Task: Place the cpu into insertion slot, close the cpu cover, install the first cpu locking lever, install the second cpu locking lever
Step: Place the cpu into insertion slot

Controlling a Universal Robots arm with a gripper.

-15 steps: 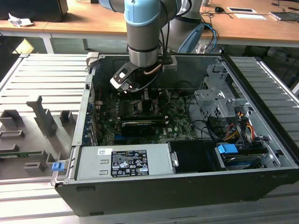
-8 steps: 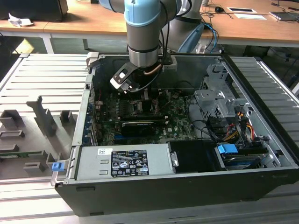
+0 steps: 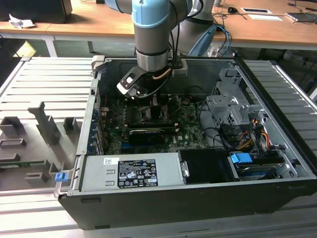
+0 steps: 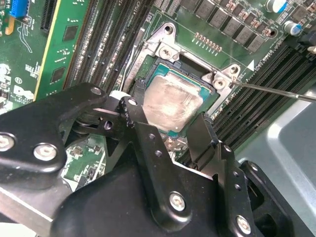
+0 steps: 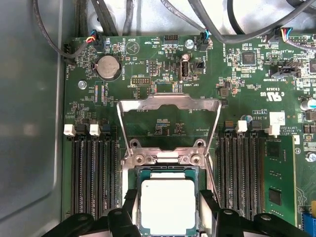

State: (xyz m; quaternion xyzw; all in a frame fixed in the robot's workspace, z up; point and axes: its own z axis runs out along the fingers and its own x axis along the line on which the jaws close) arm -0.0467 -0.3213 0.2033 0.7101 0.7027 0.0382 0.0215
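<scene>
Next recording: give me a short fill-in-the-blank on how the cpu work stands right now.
The cpu sits in the ____. The cpu cover is ____, tilted back off the chip. The gripper hangs closest to the ____, the silver-topped chip.
Missing words: insertion slot; open; cpu.
</scene>
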